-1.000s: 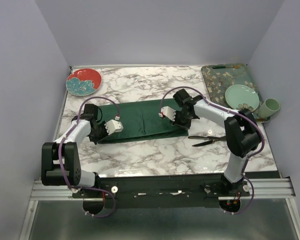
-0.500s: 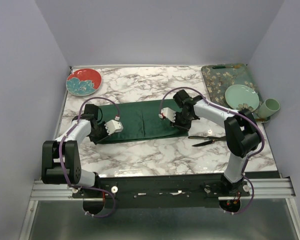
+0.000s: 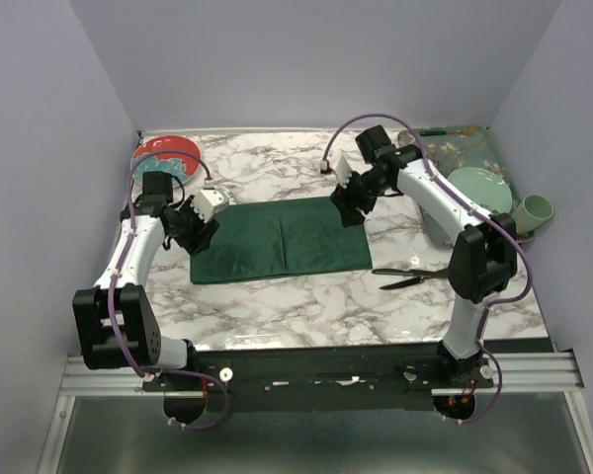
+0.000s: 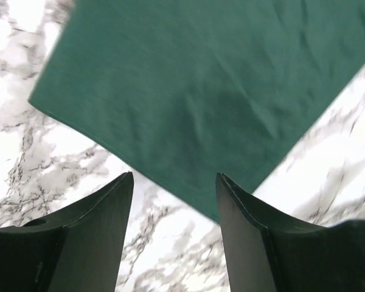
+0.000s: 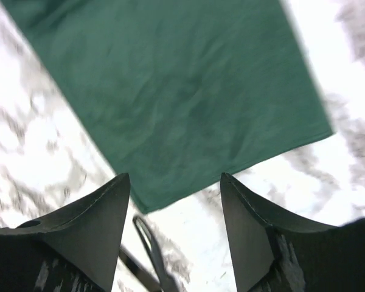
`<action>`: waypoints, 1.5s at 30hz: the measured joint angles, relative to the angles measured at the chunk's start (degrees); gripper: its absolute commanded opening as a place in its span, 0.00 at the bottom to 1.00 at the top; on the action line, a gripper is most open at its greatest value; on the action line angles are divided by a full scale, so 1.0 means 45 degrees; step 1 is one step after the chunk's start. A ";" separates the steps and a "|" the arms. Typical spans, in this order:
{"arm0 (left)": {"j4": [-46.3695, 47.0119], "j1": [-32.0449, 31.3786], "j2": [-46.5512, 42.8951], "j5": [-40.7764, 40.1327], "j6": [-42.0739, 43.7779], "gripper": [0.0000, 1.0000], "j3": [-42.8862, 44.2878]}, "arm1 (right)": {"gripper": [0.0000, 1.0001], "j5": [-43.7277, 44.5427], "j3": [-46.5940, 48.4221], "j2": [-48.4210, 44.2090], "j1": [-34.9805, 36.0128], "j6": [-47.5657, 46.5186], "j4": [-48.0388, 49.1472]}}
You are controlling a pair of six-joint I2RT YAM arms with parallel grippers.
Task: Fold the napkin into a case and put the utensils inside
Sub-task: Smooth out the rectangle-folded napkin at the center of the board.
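We log the napkin (image 3: 282, 237) flat on the tabletop (image 3: 277, 301), a broad rectangle, likely part-folded (no narrow case yet). Over its far corners hover the left tool (image 3: 200, 227) and right tool (image 3: 351, 207), both spread wide and empty. The utensils (image 3: 407, 276) lie beside its near right corner, not inserted.

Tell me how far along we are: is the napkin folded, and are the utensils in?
Done: the napkin lies flat as a folded rectangle with a crease across its middle.

In hand: nothing. The left gripper and right gripper are both open over the cloth's ends.

Left: the utensils lie on the marble to the cloth's right, not inside it. Any further folding into a narrow case also appears to remain.
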 measured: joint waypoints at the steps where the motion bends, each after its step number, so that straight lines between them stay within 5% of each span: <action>1: 0.0257 0.0155 0.0185 0.0248 -0.0617 0.79 0.0287 | 0.70 -0.0214 0.0670 0.0248 -0.0228 0.0427 0.0029; 3: 0.0937 0.0393 0.0714 0.0850 -0.2210 0.99 0.0855 | 0.78 -0.0670 0.1831 0.0763 -0.0534 0.1413 0.0209; 7: 0.3308 0.0539 0.1384 0.1773 -0.6212 0.99 0.0976 | 1.00 -0.1753 0.2798 0.1515 -0.0884 0.3876 0.1200; 13: 0.7048 -0.0384 0.1350 0.1268 -1.1395 0.99 0.0593 | 1.00 -0.2749 0.3619 0.1865 -0.0792 0.7985 0.4051; 18: 0.8514 -0.0942 0.1433 0.0015 -1.2794 0.99 0.1477 | 1.00 -0.1792 0.5736 0.2069 -0.0729 1.0477 0.6557; 21: 0.8728 -0.0665 0.2506 0.0714 -1.3299 0.99 0.3152 | 1.00 -0.1928 0.6382 0.2448 -0.0777 1.1487 0.7980; 24: 0.9855 -0.0510 0.3740 0.1613 -1.4727 0.99 0.3847 | 1.00 -0.2608 0.5901 0.2934 -0.0811 1.2536 0.8791; 34: 1.4751 -0.1773 0.6936 0.2987 -2.1342 0.99 0.1239 | 1.00 -0.4653 0.3759 0.5634 -0.0797 1.6908 1.0550; 45: 1.8700 -0.1948 0.9029 0.3240 -2.4538 0.99 0.1161 | 1.00 -0.5955 0.2948 0.7091 -0.0797 2.0818 1.4362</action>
